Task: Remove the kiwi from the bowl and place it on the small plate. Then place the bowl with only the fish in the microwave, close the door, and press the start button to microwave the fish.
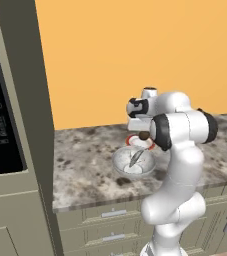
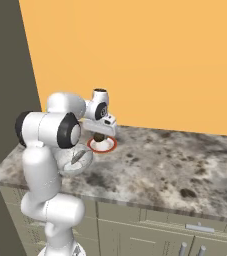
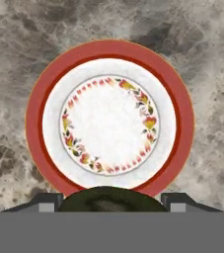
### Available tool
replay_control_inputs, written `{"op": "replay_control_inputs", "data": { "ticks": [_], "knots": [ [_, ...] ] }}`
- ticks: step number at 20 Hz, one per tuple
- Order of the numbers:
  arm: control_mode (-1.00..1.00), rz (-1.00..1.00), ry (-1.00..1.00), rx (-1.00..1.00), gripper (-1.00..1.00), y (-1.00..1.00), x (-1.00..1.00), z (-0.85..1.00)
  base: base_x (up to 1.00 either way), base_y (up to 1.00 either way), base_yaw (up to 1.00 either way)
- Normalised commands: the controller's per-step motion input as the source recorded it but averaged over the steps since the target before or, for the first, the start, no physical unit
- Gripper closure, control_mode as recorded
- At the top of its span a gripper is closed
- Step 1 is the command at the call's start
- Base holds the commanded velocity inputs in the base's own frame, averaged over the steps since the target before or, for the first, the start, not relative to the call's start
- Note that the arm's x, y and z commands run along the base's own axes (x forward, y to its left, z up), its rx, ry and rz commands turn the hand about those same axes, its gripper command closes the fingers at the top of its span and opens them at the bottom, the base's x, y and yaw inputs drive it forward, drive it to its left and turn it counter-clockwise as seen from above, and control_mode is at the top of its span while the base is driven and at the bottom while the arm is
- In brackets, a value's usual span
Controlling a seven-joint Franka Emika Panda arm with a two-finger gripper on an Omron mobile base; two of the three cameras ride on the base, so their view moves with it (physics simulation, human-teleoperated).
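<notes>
Kiwi held above plate, release pending.

The kiwi is clamped between the fingers of the gripper, which are closed only to the fruit's width, and is centred over the plate so that it drops inside the rim. The bowl with the fish is left on the worktop beside the plate.

The small plate is white with a broad red-orange rim and an inner ring of small red, yellow and green flower marks. The worktop is mottled grey and brown stone. The kiwi is dark brown. The bowl is pale grey-white, the fish grey-silver. The wall is plain orange.
</notes>
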Motion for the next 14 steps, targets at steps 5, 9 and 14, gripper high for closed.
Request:
{"op": "replay_control_inputs", "data": {
  "ticks": [5,9,14],
  "knots": [
    [-1.00,0.00,0.00,0.00,1.00,-0.10,0.27,-0.44,0.00,0.00,0.00],
    [-1.00,0.00,0.00,0.00,1.00,-0.06,0.28,-0.46,0.00,0.00,0.00],
    [-1.00,0.00,0.01,0.00,-1.00,0.04,-0.03,-0.31,0.00,0.00,0.00]
  ]
}}
